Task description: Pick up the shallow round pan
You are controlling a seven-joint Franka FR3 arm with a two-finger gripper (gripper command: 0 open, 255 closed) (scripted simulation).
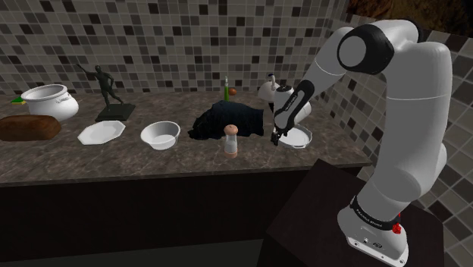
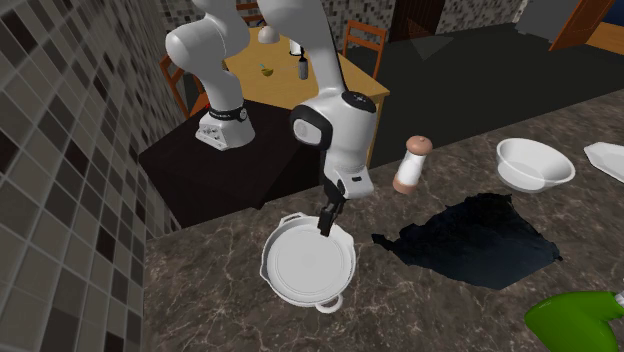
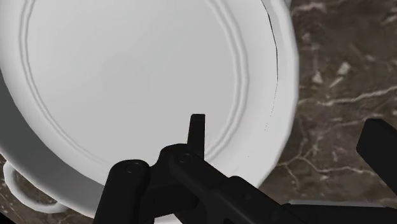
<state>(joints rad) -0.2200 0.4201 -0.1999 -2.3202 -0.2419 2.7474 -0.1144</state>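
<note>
At the counter's [image 2: 210, 290] end on the shoulder view's right, near the tiled wall [image 2: 60, 150], the white pan [image 2: 300, 270] lies flat while the gripper [image 2: 326, 226] hangs over its rim, fingers spread, one inside and one outside, seemingly placed to pinch that thin edge.

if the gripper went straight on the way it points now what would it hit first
Most likely the white pan: the open gripper points down astride its rim, one finger over the pan's floor, the other over the countertop outside.
</note>
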